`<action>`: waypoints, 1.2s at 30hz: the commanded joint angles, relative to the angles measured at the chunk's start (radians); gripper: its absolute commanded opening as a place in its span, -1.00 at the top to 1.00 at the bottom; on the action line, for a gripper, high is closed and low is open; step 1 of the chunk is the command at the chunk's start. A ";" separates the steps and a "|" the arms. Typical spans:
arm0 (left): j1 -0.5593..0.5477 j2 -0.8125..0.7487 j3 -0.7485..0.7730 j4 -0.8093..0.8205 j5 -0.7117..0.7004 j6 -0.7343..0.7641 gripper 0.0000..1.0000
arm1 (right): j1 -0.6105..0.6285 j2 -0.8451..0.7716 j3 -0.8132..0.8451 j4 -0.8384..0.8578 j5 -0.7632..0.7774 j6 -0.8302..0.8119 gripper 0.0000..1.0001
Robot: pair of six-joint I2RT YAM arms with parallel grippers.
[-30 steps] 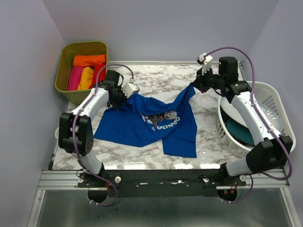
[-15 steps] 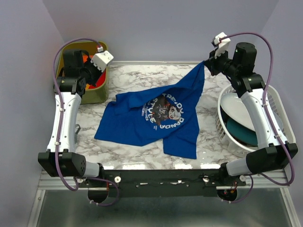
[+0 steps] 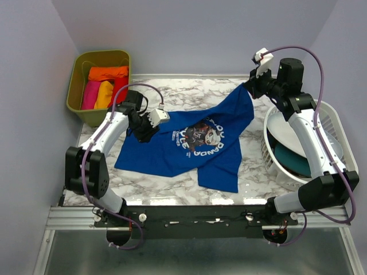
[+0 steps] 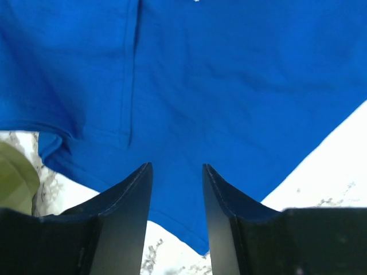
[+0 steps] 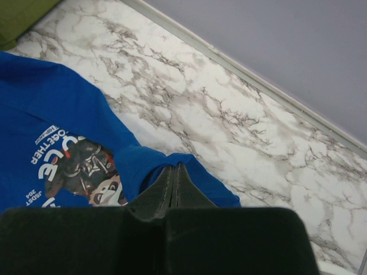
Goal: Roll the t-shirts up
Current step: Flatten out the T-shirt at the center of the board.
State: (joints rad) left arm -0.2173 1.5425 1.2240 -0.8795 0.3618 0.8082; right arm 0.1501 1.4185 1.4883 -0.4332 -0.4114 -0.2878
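The royal blue t-shirt (image 3: 172, 152) lies spread on the marble table, its chest graphic (image 3: 198, 136) facing up. My right gripper (image 3: 248, 89) is shut on the shirt's far right corner and holds it lifted off the table. In the right wrist view the gripper (image 5: 175, 169) pinches a fold of blue t-shirt (image 5: 69, 114). My left gripper (image 3: 144, 130) hovers over the shirt's left part. It stands open (image 4: 178, 167) with blue t-shirt (image 4: 229, 86) below it and nothing gripped. Orange (image 3: 108, 73), pink (image 3: 90, 94), yellow (image 3: 104, 94) and red (image 3: 119, 89) t-shirts lie in a bin.
The olive-green bin (image 3: 100, 56) stands at the back left corner. A white basket (image 3: 330, 123) at the right edge holds a white plate (image 3: 284, 134) and a teal dish (image 3: 292, 161). A rail runs along the table's near edge.
The left arm swung up toward the bin, then came back down over the shirt's left part with its jaws opened. The right gripper raised the shirt's corner and lowered it slightly; the graphic now lies flatter.
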 commanded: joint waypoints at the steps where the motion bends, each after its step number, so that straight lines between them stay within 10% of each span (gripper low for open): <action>1: 0.006 0.154 0.129 -0.048 -0.043 0.035 0.03 | -0.004 -0.042 -0.054 0.025 -0.023 -0.002 0.99; 36: 0.012 0.450 0.206 0.028 -0.305 0.075 0.09 | -0.003 -0.056 -0.123 0.004 0.033 -0.067 0.99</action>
State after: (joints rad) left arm -0.2127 1.9617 1.4319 -0.8612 0.0807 0.8753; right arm 0.1501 1.3739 1.3750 -0.4355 -0.3969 -0.3420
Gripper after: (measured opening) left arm 0.452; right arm 0.012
